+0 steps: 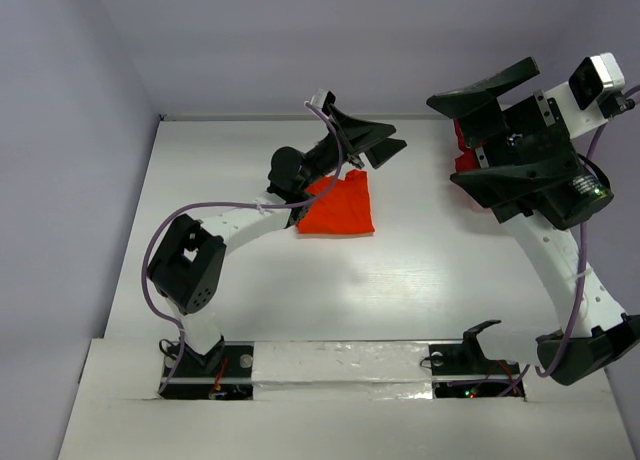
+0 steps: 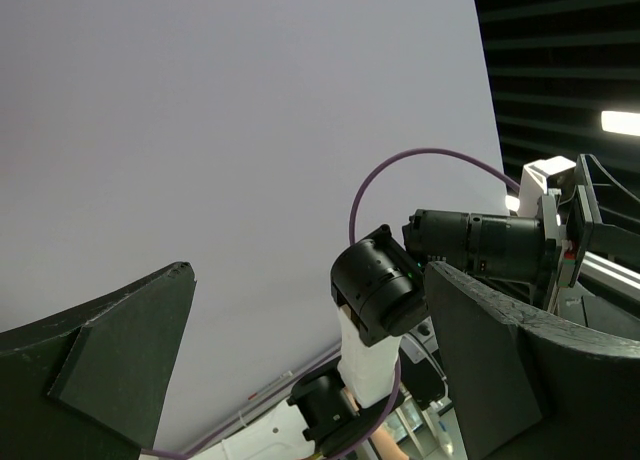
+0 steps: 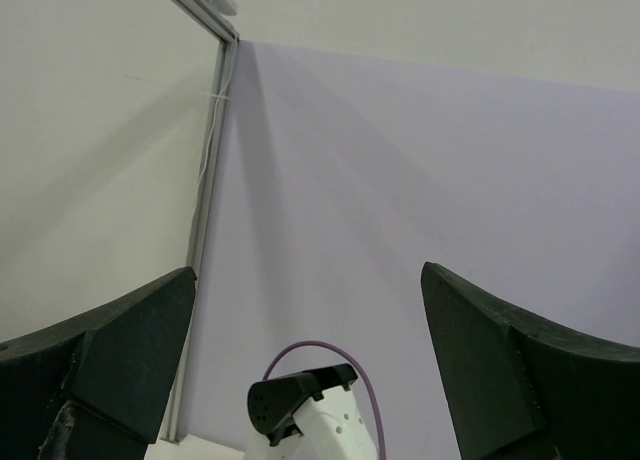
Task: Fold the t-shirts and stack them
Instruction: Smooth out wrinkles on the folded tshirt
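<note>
I am carrying my left gripper with its jaws spread wide and nothing between them. Its wrist camera is looking past both fingers at a bare wall and at my other arm, not at any cloth. My right gripper is gaping just as wide and is also empty, tipped up so that its camera is taking in the corner of the walls and part of my other arm.

The bright orange-red t-shirt is lying on the table just below my left gripper, in a compact, roughly square shape. Its far-left corner is disappearing under my left forearm. A patch of darker red cloth is showing at the far right of the table, mostly hidden beneath my right arm, so I cannot tell how it is lying or whether it is folded at all.

I am judging the stacking as not yet done, since the two shirts are sitting well apart.

Several things are worrying me. Neither wrist camera is facing the cloth, so a descent from here would be half blind. I could pinch through several layers of the orange-red shirt and drag its fold open. The purple cable looping off my left arm could brush the cloth. And with the crimson piece buried under my right arm, I could grab a bunch instead of an edge — or bring both arms into the middle and knock them together.
</note>
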Robot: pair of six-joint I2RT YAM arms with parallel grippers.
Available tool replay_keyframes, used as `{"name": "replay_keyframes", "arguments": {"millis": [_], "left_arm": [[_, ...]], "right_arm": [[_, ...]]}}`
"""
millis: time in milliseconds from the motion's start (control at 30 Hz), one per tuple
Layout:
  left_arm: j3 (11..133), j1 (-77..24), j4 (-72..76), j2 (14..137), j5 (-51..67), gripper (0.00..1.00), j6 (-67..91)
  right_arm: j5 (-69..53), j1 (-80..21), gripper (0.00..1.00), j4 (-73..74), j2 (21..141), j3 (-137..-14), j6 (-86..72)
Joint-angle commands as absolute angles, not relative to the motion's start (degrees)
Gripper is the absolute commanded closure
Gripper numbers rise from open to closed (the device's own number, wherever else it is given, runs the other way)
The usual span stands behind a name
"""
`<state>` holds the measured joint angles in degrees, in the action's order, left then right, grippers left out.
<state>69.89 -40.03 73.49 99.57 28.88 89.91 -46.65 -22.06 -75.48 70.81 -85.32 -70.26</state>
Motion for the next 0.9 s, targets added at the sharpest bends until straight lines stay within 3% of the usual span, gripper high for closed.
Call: {"name": "replay_keyframes", "arguments": {"millis": [0,867], "left_arm": [[72.42,-40.17,98.61,98.70,29.62,0.01,89.74],[72.86,-40.17,98.53,98.79,29.53,0.01,89.74]], "right_arm": [[-45.44,-21.62,0.00,-76.55,69.61,-85.43,-69.52],[-45.26,-21.62,0.00,-76.64,69.35,-85.34,-69.35]]}}
